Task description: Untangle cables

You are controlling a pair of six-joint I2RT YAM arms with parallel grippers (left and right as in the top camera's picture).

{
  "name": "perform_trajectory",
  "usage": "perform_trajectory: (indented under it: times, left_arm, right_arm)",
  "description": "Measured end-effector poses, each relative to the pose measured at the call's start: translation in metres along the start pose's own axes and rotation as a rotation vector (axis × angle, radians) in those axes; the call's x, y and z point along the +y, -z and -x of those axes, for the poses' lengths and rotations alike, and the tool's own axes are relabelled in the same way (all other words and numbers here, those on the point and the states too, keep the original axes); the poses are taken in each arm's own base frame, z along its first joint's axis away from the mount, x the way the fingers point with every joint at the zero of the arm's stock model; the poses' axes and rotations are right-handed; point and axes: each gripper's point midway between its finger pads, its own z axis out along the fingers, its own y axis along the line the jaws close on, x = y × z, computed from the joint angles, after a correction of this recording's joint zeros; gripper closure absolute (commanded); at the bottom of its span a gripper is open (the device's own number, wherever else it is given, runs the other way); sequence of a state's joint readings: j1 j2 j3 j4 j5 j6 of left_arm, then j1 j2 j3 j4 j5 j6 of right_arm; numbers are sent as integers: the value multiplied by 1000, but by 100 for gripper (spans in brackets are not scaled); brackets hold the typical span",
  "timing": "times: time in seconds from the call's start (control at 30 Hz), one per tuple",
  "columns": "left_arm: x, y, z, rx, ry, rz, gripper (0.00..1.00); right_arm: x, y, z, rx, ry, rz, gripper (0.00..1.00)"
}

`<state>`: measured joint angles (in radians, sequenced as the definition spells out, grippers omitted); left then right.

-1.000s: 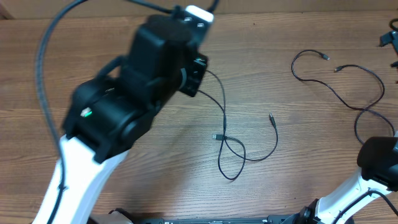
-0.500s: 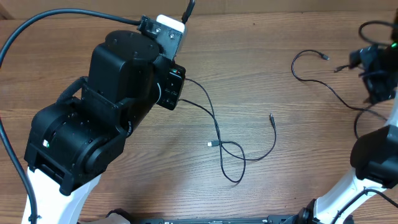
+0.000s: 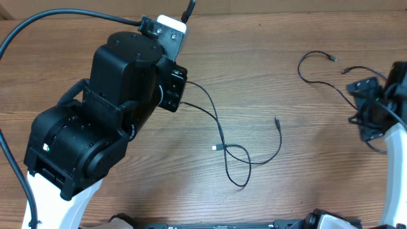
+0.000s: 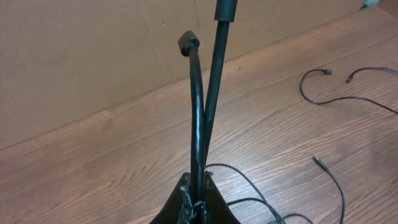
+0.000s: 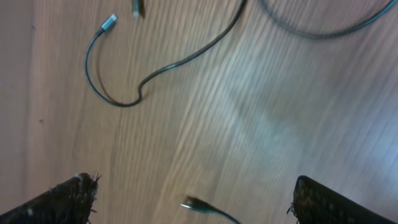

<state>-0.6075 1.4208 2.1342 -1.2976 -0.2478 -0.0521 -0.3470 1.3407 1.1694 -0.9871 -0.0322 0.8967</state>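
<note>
A thin black cable with silvery plug ends lies in loose crossing loops at the table's middle. Two of its strands run up into my left gripper, which is shut on it. In the left wrist view the closed jaws hold black cord that stands up before the camera, with the loose loops behind. More thin cable lies in loops at the far right. My right gripper hangs over it, open and empty. In the right wrist view a plug tip lies on the table between the open fingers.
The table is brown wood. A cardboard wall stands along the back edge. The left arm's thick black cable arcs over the far left. A further cable curl with a silvery plug lies ahead of the right gripper.
My right arm has come down from the far right corner toward the right cables. My left arm swung left a second ago, dragging the middle cable, and has since held still.
</note>
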Motion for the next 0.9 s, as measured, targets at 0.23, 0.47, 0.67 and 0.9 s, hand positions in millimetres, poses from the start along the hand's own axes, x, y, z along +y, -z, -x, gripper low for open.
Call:
perform_trajectory:
  times: [0.23,0.47,0.67,0.9]
  left_arm:
    - [0,0,-7,29,-7,2,96]
    - [0,0,-8,33,-8,2,95]
    - [0,0,-8,33,-8,2,94]
    - [1,0,-8,33,-8,2,92]
  right_arm:
    - [-26,-81,-29,88,-116,4,0]
    - [11,-103,-6,14,-76,155,5]
    - [16,-133,0,2,-28,168,19]
    - [32,-165,14,-51,90,217,65]
